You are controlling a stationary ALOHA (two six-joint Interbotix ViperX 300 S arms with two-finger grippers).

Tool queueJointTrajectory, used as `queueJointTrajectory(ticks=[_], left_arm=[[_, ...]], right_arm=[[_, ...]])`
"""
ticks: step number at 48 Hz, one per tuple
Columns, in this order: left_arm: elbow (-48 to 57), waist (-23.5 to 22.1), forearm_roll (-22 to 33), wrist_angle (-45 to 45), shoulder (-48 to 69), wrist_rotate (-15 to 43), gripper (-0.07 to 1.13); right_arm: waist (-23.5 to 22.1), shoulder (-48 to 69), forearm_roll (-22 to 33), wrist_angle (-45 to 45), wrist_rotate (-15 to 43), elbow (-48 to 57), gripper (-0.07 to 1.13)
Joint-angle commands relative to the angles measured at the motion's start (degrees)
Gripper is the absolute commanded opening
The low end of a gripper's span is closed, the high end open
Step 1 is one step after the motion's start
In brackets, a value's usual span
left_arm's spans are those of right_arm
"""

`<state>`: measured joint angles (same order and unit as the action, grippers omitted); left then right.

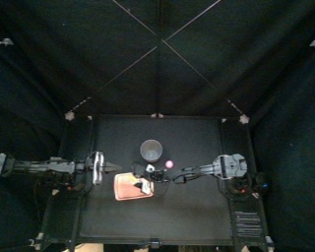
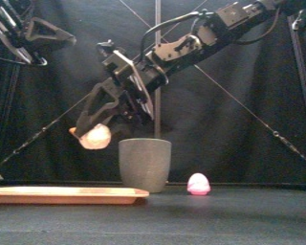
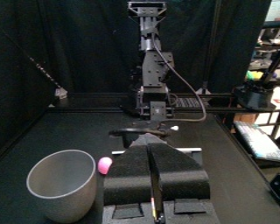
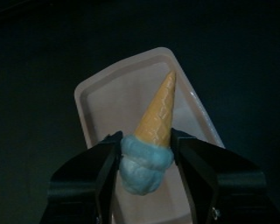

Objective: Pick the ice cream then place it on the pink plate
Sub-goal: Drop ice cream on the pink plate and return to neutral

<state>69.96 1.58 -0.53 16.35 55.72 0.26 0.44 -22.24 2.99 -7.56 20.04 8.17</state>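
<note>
My right gripper [image 4: 152, 153] pinches the ice cream [image 4: 154, 122] by its scoop, one jaw on each side of the ball. The orange cone points straight out ahead of the jaws. From the front the scoop looks pale cream, and it hangs in the air, well clear of everything under it.

Directly beneath it lies the pink plate [image 4: 108, 92], a flat tray resting on the table [image 1: 187, 212] a little left of the middle, about halfway between the front and back edges. The ice cream is over the plate but does not touch it. My right arm reaches in from the table's right edge and crosses past the centre to get there.

Behind the plate, toward the back edge, the grey cup [image 2: 144, 165] stands upright. A small pink toy [image 2: 198, 184], rounded like an egg, sits just beside the cup on its right, and the two are apart.

My left gripper [image 3: 154, 162] rests near the table's left edge, facing the cup and the other arm. Its jaws seem pressed together with nothing between them, though the wrist view shows only a thin seam where they meet.
</note>
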Motion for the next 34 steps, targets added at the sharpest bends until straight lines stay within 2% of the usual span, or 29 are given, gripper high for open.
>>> queueJointTrajectory(ticks=[1, 10, 20, 34], left_arm=[[-0.7, 0.4, -0.4, 0.3, -0.2, 0.1, -0.03], [-0.5, 0.4, -0.6, 0.3, -0.2, 0.0, -0.03], [0.0, 0.5, -0.6, 0.3, -0.2, 0.0, -0.03], [0.1, 0.7, -0.6, 0.3, 0.0, 0.0, -0.03]], right_arm=[[0.0, 0.3, 0.2, 0.2, 0.0, -2.5, 0.82], [0.2, 0.1, 0.2, 0.4, 0.2, -2.2, 1.06], [-0.2, 5.1, 2.5, -0.4, 0.4, -0.1, 1.05], [-1.4, 21.0, 6.3, 0.8, 0.4, 10.4, 1.05]])
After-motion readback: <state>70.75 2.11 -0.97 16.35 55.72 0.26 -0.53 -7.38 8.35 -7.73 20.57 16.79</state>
